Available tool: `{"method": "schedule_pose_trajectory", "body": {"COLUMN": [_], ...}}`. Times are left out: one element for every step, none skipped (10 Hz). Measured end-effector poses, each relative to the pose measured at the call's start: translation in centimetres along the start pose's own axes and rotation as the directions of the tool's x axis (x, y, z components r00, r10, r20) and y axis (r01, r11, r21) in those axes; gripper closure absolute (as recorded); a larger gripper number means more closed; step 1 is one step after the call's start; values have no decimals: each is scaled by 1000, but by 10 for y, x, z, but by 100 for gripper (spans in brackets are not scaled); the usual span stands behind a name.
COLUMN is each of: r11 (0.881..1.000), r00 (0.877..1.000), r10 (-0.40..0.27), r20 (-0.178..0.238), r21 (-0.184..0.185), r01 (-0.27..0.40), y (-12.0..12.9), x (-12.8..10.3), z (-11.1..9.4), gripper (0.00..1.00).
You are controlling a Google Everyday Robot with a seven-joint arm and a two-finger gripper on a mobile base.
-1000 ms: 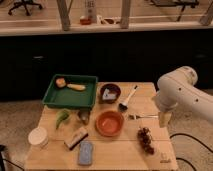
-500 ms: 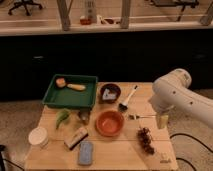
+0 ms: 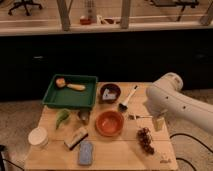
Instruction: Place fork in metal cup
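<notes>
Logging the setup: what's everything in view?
fork: 1, silver, right of orange bowl
metal cup: 1, grey, left of orange bowl
orange bowl: 1, orange, middle
tray: 1, green, back left
dark bowl: 1, brown, behind orange bowl
brush: 1, white-handled, right of dark bowl
green item: 1, green, beside metal cup
tub: 1, white, front left
sponge: 1, blue, front
grapes: 1 bunch, dark, front right
arm: 1, white, right side
gripper: 1, pale, under arm, beyond fork

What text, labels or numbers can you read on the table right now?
None readable.
A small dark mark at the table's front right corner is too blurred to read.
The tool hangs below the arm at the table's right edge, near the fork; no lettering shows on it.
</notes>
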Motion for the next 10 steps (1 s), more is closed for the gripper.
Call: {"method": "schedule_pose_trajectory", "body": {"r11": [1000,999,998,997,995,992,990,988,984,982], "r00": [1000,999,998,997,995,993,991,988,985,983], "r10": [-28,-48,-58,-73,-99,-119,-136,-150,-171,-184], "r20": [-3,-9,-13,-16,-17,-19,-22,-25,-25,-26], "r21": [4,7,8,10,20,28,33,37,42,45], "r01": [28,48,58,73,99,119,136,151,172,185], "y": [-1,-1,0,1,-1,-3,-1,1,0,0], "x": [-7,-10,-9,-11,-16,-19,-19,-18,-22,-24], "z": [3,5,7,9,12,15,19,22,27,29], "gripper": [20,20,20,20,20,20,20,20,20,20]}}
